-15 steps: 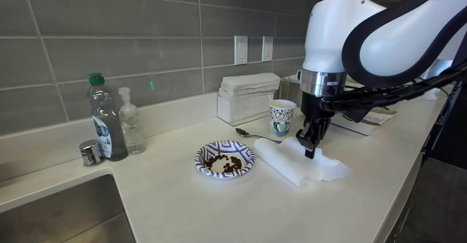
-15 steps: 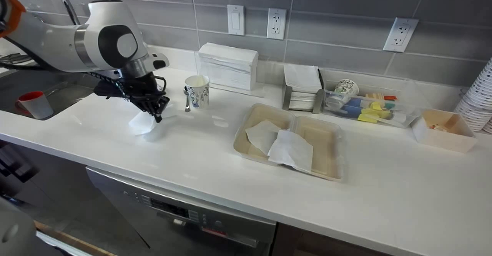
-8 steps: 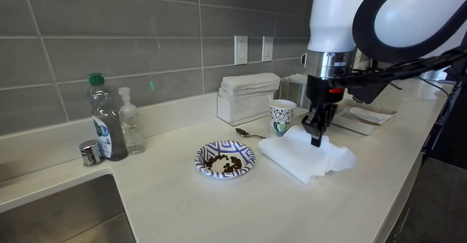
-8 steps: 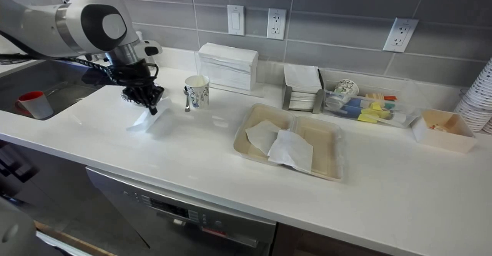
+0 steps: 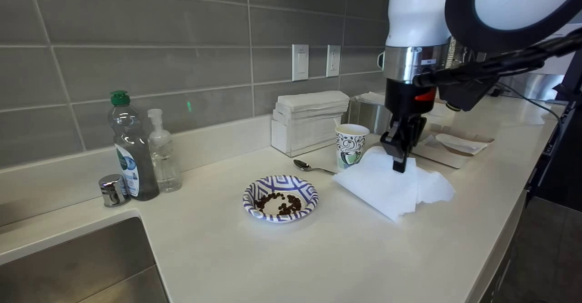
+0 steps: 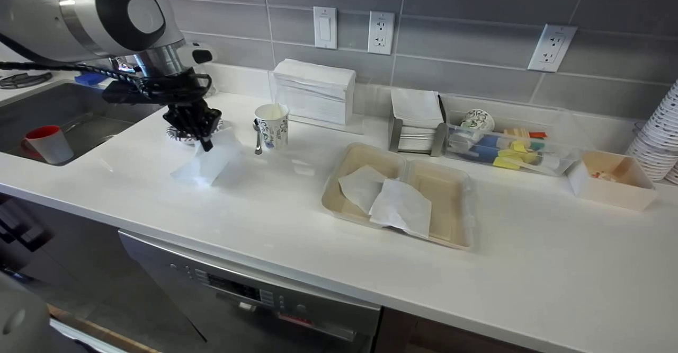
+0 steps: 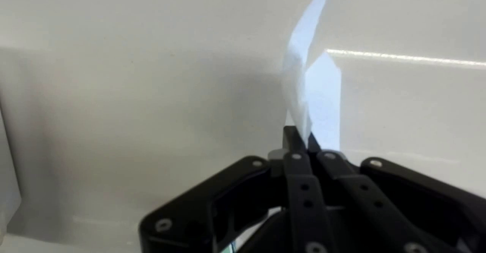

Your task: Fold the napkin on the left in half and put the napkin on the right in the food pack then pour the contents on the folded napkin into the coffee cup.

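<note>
My gripper is shut on the upper part of a white napkin, which hangs down in a loose fold. The wrist view has the napkin pinched between the fingertips. Its lower part rests on the counter. Beyond it stands the coffee cup, upright, with a stirrer inside. The contents, tiny dark brown bits, lie in a blue-patterned plate. The food pack lies unfolded on the counter, well to the right of my gripper, with another napkin across its middle.
A spoon lies near the cup. Behind stand a napkin holder, a soap bottle and a pump bottle. The sink edge cuts into the counter. At the right are a clear bin and a boxy container.
My gripper has risen and drawn away from the patterned plate, staying shut on the napkin. The napkin has been pulled up and along with it, and now hangs taller.
</note>
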`<state>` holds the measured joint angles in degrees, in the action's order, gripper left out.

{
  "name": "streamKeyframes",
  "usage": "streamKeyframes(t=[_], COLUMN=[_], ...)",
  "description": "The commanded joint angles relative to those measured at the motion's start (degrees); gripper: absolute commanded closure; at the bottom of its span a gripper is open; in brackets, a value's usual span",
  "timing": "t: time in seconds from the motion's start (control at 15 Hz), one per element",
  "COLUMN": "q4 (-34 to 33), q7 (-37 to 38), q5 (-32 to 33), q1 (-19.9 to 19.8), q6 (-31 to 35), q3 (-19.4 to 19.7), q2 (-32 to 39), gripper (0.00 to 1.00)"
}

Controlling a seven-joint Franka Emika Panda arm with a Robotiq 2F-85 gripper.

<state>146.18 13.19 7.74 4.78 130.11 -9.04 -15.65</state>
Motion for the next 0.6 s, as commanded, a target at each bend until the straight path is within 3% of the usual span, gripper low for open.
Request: streamKeyframes(t=[0.0, 0.53], q4=[-0.7, -3.64], q7=[1.6, 3.28], q5=[1.02, 1.42], q1=[-0.16, -0.42], q6=[-3.08, -8.25], q3=[-0.73, -0.88], q2=[-0.85, -2.11], gripper=[1.0, 1.0])
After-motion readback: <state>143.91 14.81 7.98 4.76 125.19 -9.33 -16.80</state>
